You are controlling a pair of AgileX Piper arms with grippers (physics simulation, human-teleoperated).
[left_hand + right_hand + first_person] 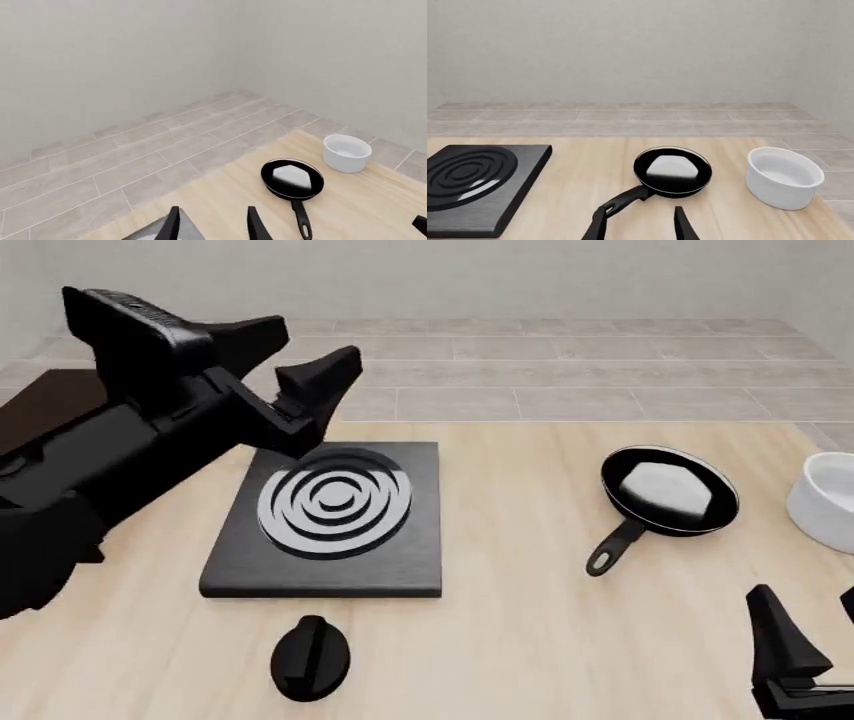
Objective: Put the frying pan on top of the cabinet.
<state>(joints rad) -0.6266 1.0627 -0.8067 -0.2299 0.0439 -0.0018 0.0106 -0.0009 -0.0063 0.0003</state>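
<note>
The glossy black frying pan [667, 490] lies on the table at the right, its short handle [611, 552] pointing toward the near edge. It also shows in the right wrist view as the frying pan [672, 170] and in the left wrist view as the frying pan [292, 179]. My right gripper [814, 632] hovers open near the front right corner, a short way in front and to the right of the handle, with nothing between its fingers [684, 226]. Open and empty too, my left gripper [314, 380] hangs above the far edge of the ringed slab. The dark cabinet [27, 405] shows at the far left, mostly hidden behind the left arm.
A flat black slab with white rings [327, 515] lies left of centre. A white bowl [827, 498] stands just right of the pan at the table's right edge. A small black knob-like object [310, 655] lies near the front edge. Tiled floor lies beyond the table.
</note>
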